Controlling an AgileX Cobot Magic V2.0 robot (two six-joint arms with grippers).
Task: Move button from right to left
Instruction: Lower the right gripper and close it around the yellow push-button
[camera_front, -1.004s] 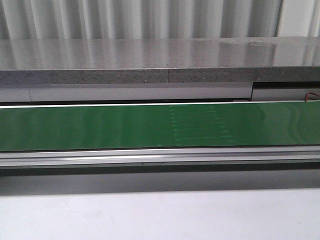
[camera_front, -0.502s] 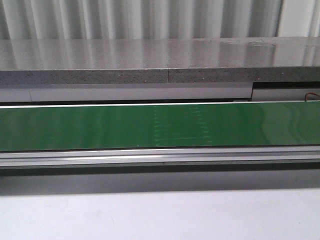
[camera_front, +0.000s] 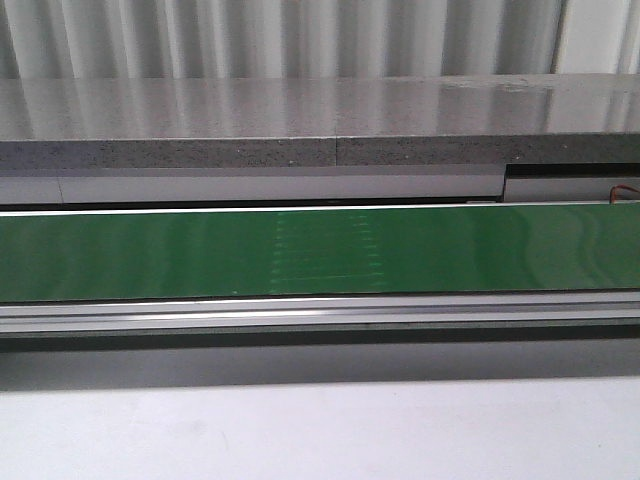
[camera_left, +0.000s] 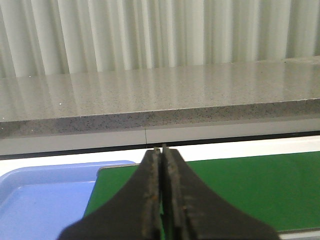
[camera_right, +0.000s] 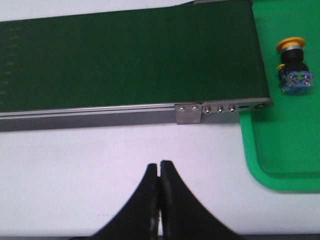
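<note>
Conveyor belt (camera_front: 150, 255), dark green, spans my front view from edge to edge, with a faint pale stitched seam (camera_front: 325, 250) near its middle and a silver side rail (camera_front: 320, 312) along its near edge; behind it I see a grey speckled stone ledge (camera_front: 300, 125) and a corrugated wall (camera_front: 280, 38), and in front of it a plain white table (camera_front: 320, 430). Neither arm appears in my front view. In my left wrist view, the left gripper (camera_left: 160, 152) has its two black fingers pressed together with nothing between them, poised above the end of the belt, and a blue tray (camera_left: 45, 192) lies just beside that belt end. In my right wrist view, the right gripper (camera_right: 159, 166) likewise shows its fingers pressed together and empty, hanging over the white table short of the belt's rail. At the belt's far end in this view, past a bolted metal end bracket (camera_right: 189, 113), I see a green tray (camera_right: 280, 150). Here the button (camera_right: 292, 65) lies on its side on the tray floor, orange cap pointing away from the gripper and blue base toward it, well apart from the right gripper and just beside the belt end.
</note>
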